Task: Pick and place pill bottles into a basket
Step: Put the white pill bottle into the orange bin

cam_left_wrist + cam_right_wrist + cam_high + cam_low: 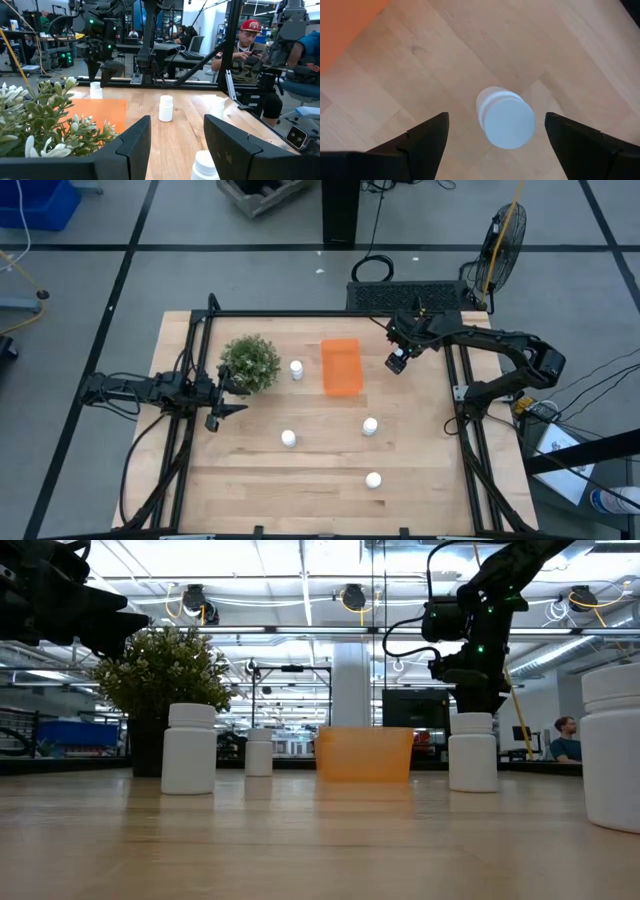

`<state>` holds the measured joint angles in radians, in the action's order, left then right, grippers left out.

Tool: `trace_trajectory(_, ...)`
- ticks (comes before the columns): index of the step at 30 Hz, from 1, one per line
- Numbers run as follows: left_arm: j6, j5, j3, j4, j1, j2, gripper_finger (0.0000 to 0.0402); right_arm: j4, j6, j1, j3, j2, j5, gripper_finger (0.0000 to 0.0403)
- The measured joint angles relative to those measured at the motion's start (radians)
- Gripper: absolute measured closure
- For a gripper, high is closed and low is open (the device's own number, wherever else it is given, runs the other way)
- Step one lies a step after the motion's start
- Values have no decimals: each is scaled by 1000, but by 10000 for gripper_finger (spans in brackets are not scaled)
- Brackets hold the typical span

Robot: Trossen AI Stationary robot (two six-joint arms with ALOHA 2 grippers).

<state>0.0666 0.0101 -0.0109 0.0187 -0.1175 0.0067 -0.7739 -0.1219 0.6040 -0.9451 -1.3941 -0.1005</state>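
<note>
Four small white pill bottles stand upright on the wooden table: one (296,369) between the plant and the orange basket (341,366), and three nearer the front (288,438) (370,425) (373,479). My right gripper (397,362) hovers open just right of the basket, pointing down. In the right wrist view a fifth bottle (506,122) stands on the table below it, between the two fingers and apart from both. My left gripper (225,395) is open and empty at the table's left, beside the plant.
A bushy green plant (250,363) stands left of the basket, close to my left gripper. Black frame rails run along the table's left (190,410) and right (465,410) sides. In the left wrist view, seated people (247,47) show beyond the table.
</note>
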Motion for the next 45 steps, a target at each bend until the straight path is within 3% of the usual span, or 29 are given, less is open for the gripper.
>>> trace_trajectory(45, 1, 0, 0, 0, 0, 0, 215, 95, 13, 45, 80, 0, 1, 86)
